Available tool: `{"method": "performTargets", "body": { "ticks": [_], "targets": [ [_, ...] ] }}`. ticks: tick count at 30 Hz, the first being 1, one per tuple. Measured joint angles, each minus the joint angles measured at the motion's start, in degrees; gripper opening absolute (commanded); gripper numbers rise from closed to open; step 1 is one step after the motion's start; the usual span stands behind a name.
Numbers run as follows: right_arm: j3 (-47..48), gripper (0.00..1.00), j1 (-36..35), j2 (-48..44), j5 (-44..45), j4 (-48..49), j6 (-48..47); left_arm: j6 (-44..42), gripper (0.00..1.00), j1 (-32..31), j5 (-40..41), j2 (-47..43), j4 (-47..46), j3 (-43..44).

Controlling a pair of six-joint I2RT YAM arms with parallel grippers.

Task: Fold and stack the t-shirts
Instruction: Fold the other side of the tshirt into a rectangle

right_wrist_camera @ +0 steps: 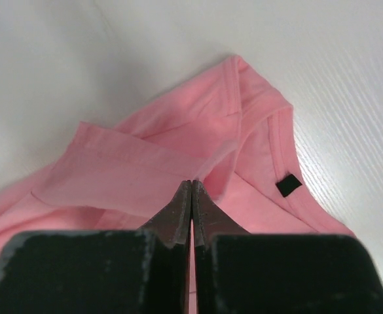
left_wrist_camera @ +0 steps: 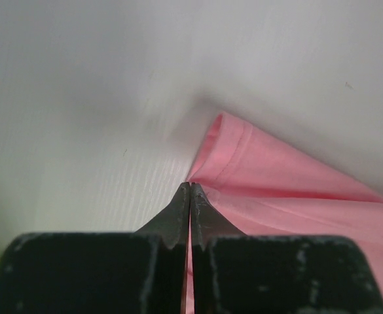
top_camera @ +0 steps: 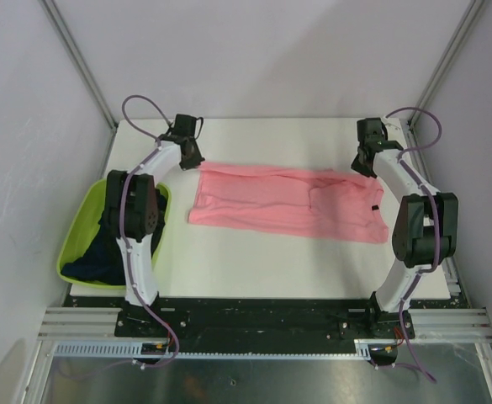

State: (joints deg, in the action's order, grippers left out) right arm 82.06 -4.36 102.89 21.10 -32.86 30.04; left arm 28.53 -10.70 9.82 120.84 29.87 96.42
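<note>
Lying flat on the white table (top_camera: 271,265): one salmon-pink t-shirt (top_camera: 279,202), between two clenched grippers.
One lime-green tub (top_camera: 67,252) is sitting at the table's left edge, holding a heap of dark navy t-shirts (top_camera: 94,257), number unclear. The left gripper (left_wrist_camera: 190,186) is clenching at the pink tee's hemmed corner; the right gripper (right_wrist_camera: 191,184) is clenching over a folded sleeve, near the one dark collar label (right_wrist_camera: 288,185). Whether either is pinching cloth is unclear.
</note>
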Motion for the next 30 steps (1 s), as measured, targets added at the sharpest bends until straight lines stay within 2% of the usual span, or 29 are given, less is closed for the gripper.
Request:
{"method": "performTargets", "body": {
  "ticks": [19,30],
  "targets": [
    [-0.7,0.00,2.3,-3.4,2.1,-4.4,1.0,0.1,0.00,0.0,0.1,-5.8,-0.7,-6.0],
    [-5.0,0.00,2.6,-5.5,2.1,-4.8,1.3,1.2,0.00,0.0,0.1,-8.2,-1.1,-11.7]
  ]
}}
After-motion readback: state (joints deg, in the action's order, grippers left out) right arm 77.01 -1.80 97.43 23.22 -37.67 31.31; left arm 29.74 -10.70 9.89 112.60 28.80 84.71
